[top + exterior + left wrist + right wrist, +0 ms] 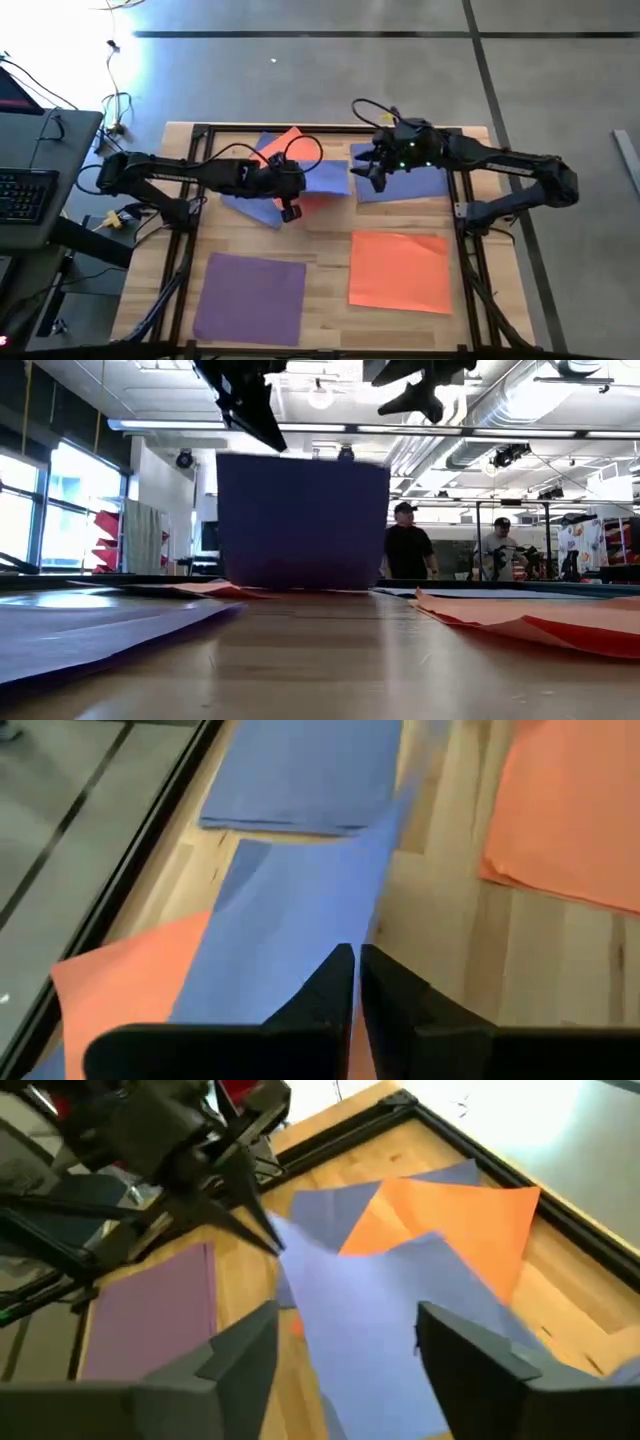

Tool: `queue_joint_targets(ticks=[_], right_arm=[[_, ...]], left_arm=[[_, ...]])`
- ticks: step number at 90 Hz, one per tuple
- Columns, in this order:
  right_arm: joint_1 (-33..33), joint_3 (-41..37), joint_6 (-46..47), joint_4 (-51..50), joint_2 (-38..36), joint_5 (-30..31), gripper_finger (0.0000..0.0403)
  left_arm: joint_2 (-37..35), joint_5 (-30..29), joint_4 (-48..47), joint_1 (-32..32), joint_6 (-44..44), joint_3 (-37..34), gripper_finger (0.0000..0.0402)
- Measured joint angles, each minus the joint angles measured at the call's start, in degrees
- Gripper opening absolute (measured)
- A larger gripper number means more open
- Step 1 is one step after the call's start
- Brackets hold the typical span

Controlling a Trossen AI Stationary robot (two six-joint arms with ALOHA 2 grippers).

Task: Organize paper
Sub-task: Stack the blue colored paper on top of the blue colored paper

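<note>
From above, the left gripper (291, 196) pinches a blue sheet (325, 176) over the far pile, beside an orange sheet (290, 145). The right gripper (366, 168) hangs open nearby. A purple sheet (250, 298) and another orange one (400, 270) lie flat up front. Low down, the blue sheet (302, 520) stands upright. The left wrist view shows fingers (330, 995) closed on its edge.

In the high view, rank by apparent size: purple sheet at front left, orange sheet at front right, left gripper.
1-2. purple sheet and orange sheet: look about alike, too close to rank.
3. left gripper, plainly smallest, shut on a blue sheet.
</note>
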Motion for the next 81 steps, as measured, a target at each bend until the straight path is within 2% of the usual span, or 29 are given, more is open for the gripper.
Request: queue_joint_targets(ticks=[14, 24, 38, 50, 67, 74, 81], right_arm=[[4.1, -5.0, -3.3, 1.1, 2.7, -0.2, 0.0247], [7.5, -11.1, -2.9, 6.5, 6.2, 2.5, 0.0247], [9.5, -16.1, -4.1, 15.9, 13.3, 3.4, 0.0249], [9.8, -15.2, -11.2, 18.6, 21.7, 0.5, 0.0265], [8.3, -11.8, -19.3, 21.4, 32.5, 2.2, 0.0303], [7.9, -11.2, -21.8, 21.3, 35.6, 3.9, 0.0303], [7.8, -11.0, -22.7, 21.5, 37.5, 4.6, 0.0287]], left_arm=[[0.0, 1.1, -0.4, 0.8, -0.1, -0.5, 0.0], [0.0, 1.2, -0.9, 1.2, -0.7, -0.5, 0.0], [0.0, 3.8, -5.3, 2.4, -6.9, -0.5, 0.0], [0.0, 6.0, -10.5, 3.3, -10.5, -0.5, 0.0], [0.0, 7.7, -13.8, 3.2, -11.0, -0.5, 0.0], [0.0, 8.6, -14.7, 3.1, -11.6, -0.5, 0.0], [0.0, 8.9, -14.9, 3.0, -11.6, -0.5, 0.0]])
